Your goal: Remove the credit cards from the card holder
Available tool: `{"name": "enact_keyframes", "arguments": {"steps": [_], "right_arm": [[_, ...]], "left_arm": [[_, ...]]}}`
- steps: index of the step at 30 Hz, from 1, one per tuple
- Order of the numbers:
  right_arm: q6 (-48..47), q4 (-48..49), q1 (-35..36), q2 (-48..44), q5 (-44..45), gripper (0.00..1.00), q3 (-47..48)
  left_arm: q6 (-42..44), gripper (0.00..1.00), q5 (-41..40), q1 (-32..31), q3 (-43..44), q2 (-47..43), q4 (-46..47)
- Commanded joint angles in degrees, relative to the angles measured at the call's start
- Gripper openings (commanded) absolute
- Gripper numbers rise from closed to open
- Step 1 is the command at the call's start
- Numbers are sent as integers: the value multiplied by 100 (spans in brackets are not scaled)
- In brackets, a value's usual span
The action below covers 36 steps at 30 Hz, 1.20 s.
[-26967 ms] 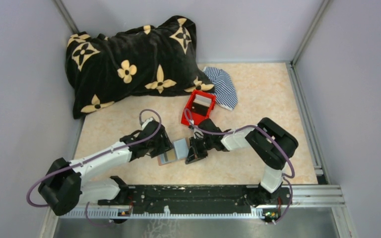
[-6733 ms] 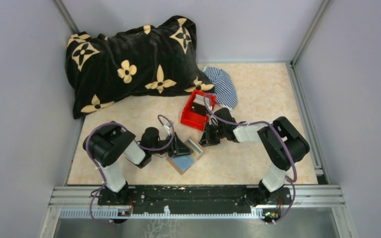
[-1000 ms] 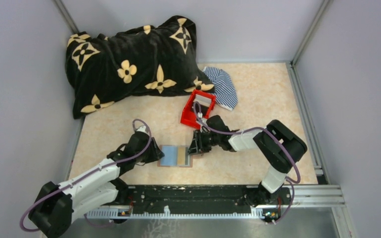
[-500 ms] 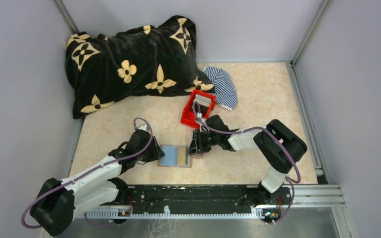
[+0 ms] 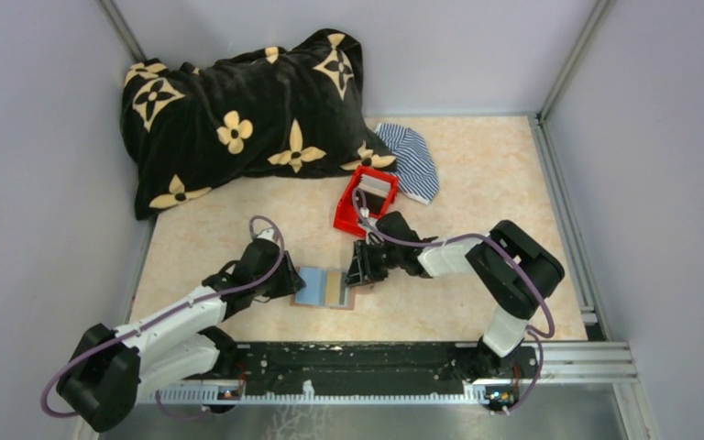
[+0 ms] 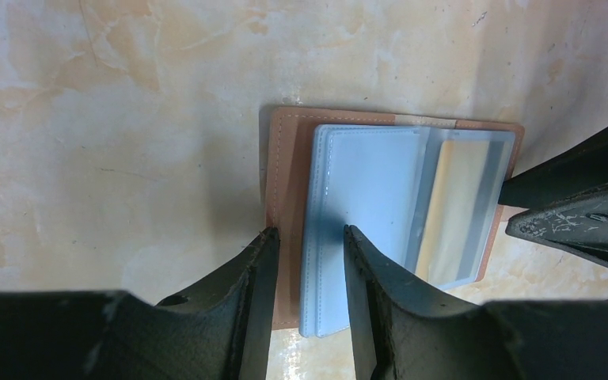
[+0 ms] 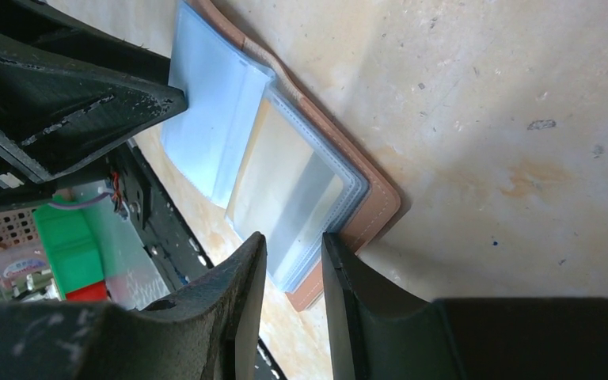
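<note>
Left hand (image 6: 310, 237), fingers partly spread and gripping nothing, straddles the holder's (image 6: 289, 158) edge. Right hand (image 7: 293, 241), likewise spread, stands over the opposite edge. Cards (image 6: 364, 182) sit tucked beneath both. A shallow pinch could slip, dragging the whole holder.

brown card holder (image 6: 289, 198) lying open flat, credit cards (image 6: 364, 190) inside
</note>
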Motion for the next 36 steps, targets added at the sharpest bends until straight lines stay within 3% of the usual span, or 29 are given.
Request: {"name": "enact_keyframes", "arguments": {"steps": [1,21,26,36], "right_arm": [[-39,-16,246,150,53,33,217],[-74,-52,439,487,-66,33,824],[-71,-135,499,386,-57,18,900],[-104,-308,629,233,28,12,1063]], "left_arm": [[89,43,-6,-88,-255,291,-202],[165,43,46,-117,-257,317,-135],[174,43,41,-117,-255,313,-120],[166,43,66,-117,-279,283,-104]]}}
